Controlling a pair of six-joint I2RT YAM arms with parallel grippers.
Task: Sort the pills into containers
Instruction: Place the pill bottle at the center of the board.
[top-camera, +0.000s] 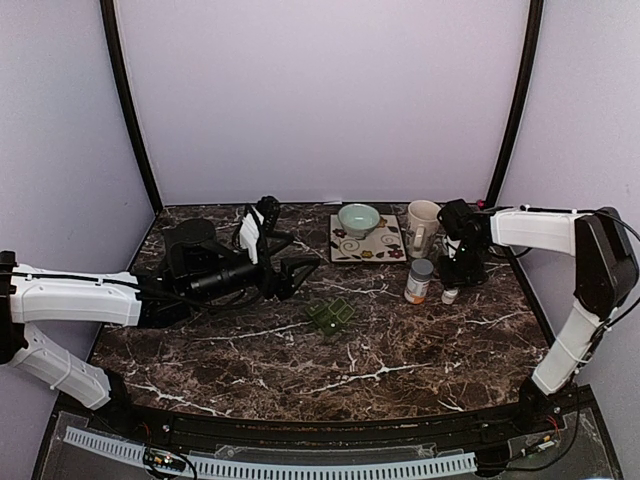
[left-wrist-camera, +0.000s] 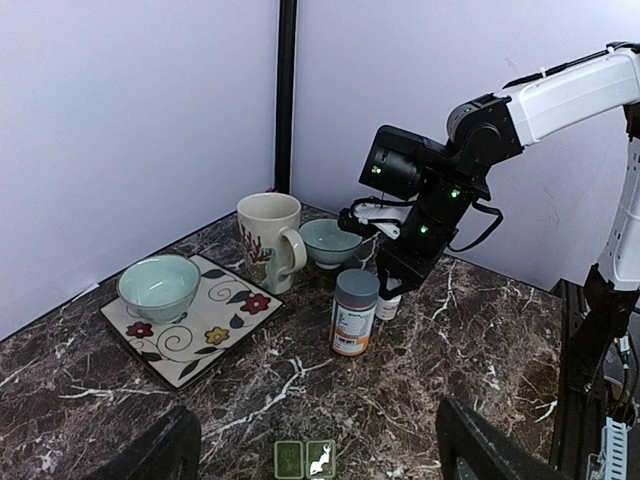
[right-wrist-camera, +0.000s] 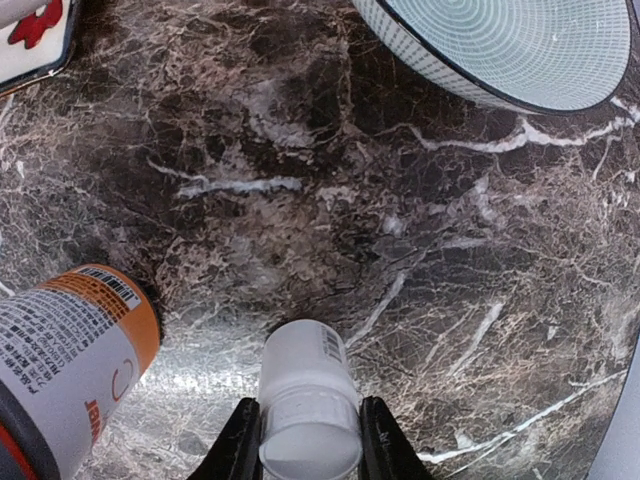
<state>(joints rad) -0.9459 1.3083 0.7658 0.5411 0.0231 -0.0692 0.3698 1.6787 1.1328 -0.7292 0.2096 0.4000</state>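
Dark-green pill organiser (top-camera: 331, 317), lying flat near the centre of the desk (top-camera: 230, 370), apart from every other item. Its long axis appears to run roughly parallel to the near edge, slightly skewed, though the overhead view shows it too small for certainty. The left end effector (top-camera: 285, 250) is the nearer of the two. It hangs released, fingers spread wide with nothing between them, and the organiser lies just beyond it toward the near-right. The right end effector (right-wrist-camera: 308, 438) stands well apart, toward the right edge, grasping a small white bottle (right-wrist-camera: 308, 385) that rests upright on the desk, one finger pressed to each side of the cap. From this end effector the organiser lies to the left and somewhat nearer the near edge. An orange-labelled bottle (top-camera: 418, 282) stands just beside the white one on that same side. Judged from this layout, bringing the white bottle to the organiser calls for a leftward carry that clears the orange-labelled bottle.
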